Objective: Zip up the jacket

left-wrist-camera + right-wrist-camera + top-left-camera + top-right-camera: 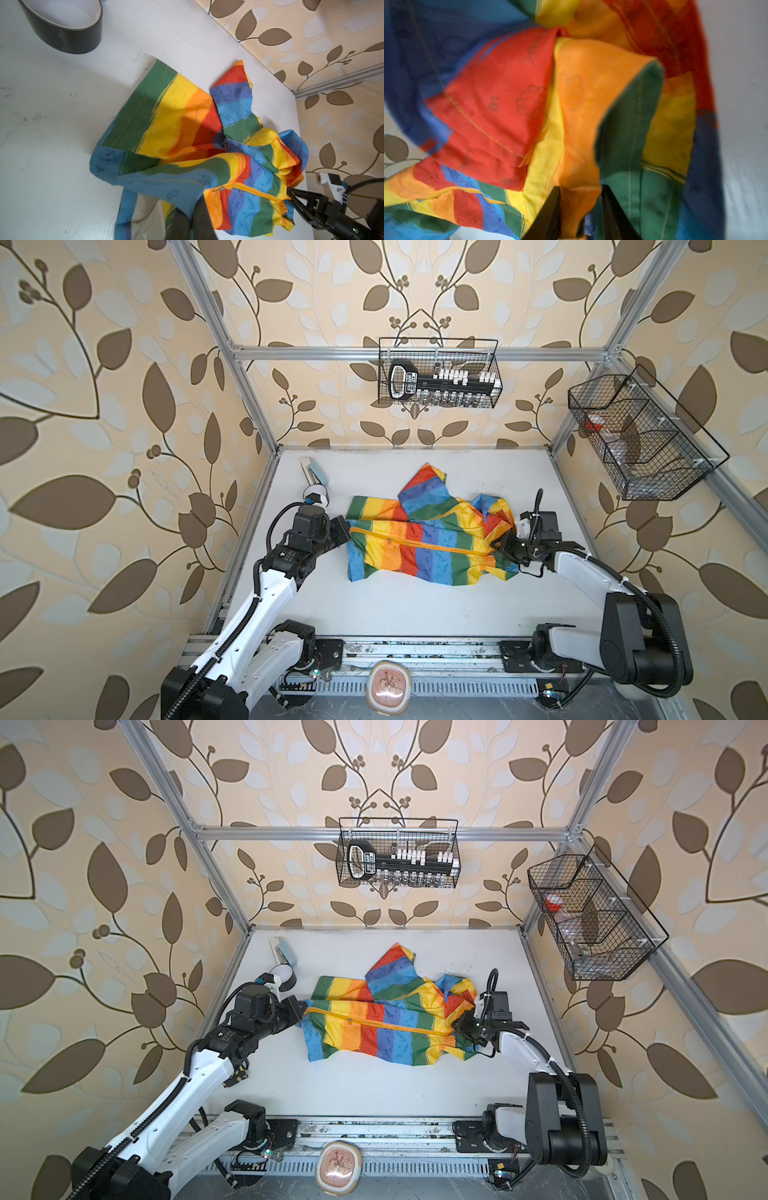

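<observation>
Jacket (pixel 424 539) (pixel 382 1023) lies flat-ish across the middle of the white table (pixel 415 605), rainbow stripes up, hem end twd the table's left edge, bunched collar/hood end twd the right edge. One sleeve (pixel 419 485) sticks out twd the far edge. Orange zipper (pixel 440 546) runs crosswise btwn the two grippers; its small metal slider (pixel 388 540) (pixel 220 188) sits nearer the hem end.

Left gripper (pixel 347 531) (pixel 302 1009) is at the hem, jaws fully closed on the blue hem fabric. In the left wrist view, cloth drapes over the dark fingers (pixel 199 209) and the hem is lifted off the table a bit, w/ white lining showing under it.

Right gripper (pixel 496 545) (pixel 455 1025) is at the collar end of the zipper line. In the right wrist view its jaws stand partly apart (pixel 581 199), w/ a fold of orange fabric btwn the two black fingers (pixel 550 212). Can't tell if they press on it.

Black tape roll (pixel 318 495) (pixel 62 27) stands near the table's far-left corner, just beyond the left gripper, apart from the jacket.
</observation>
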Robot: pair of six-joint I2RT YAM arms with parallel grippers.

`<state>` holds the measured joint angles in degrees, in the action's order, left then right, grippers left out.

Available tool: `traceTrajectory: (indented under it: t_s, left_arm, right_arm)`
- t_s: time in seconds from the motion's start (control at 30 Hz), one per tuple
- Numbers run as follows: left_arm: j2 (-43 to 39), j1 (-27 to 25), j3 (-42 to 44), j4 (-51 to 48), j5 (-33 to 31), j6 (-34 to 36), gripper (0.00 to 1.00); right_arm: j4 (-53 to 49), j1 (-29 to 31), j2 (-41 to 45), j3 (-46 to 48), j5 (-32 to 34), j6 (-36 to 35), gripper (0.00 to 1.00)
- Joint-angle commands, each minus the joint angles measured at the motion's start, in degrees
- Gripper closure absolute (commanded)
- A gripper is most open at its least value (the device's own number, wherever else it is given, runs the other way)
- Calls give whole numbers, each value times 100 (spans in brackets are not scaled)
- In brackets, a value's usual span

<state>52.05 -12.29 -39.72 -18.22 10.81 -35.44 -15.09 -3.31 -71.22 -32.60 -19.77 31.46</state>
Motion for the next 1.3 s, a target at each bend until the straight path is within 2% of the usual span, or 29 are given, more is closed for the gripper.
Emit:
traceTrajectory:
  t_s: [0.0,0.17,0.27,0.4,0.63,0.77,1.03,1.27]
  left_arm:
    - [48,52,-397,162,435,212,100]
    - [131,52,-521,117,645,234,100]
    - [123,52,-558,108,700,217,100]
    - [95,47,-589,117,740,179,100]
    - [91,52,-598,60,842,180,100]
    - [79,49,-602,54,904,165,100]
    - [77,52,-712,9,1165,127,100]
    - [147,48,-729,18,1345,49,100]
  right_arm:
    - [-105,-48,506,-130,317,-29,54]
    - [-159,197,1329,-286,449,136,49]
    - [-56,716,1618,-416,507,268,49]
    - [516,1613,1562,-466,379,639,49]
    - [1702,3326,809,-588,649,1173,49]
    - [2000,4043,55,-914,827,1335,58]
    - [3461,4633,-1178,-1166,517,1804,61]
    - [4424,4863,-1858,-1095,542,2038,56]
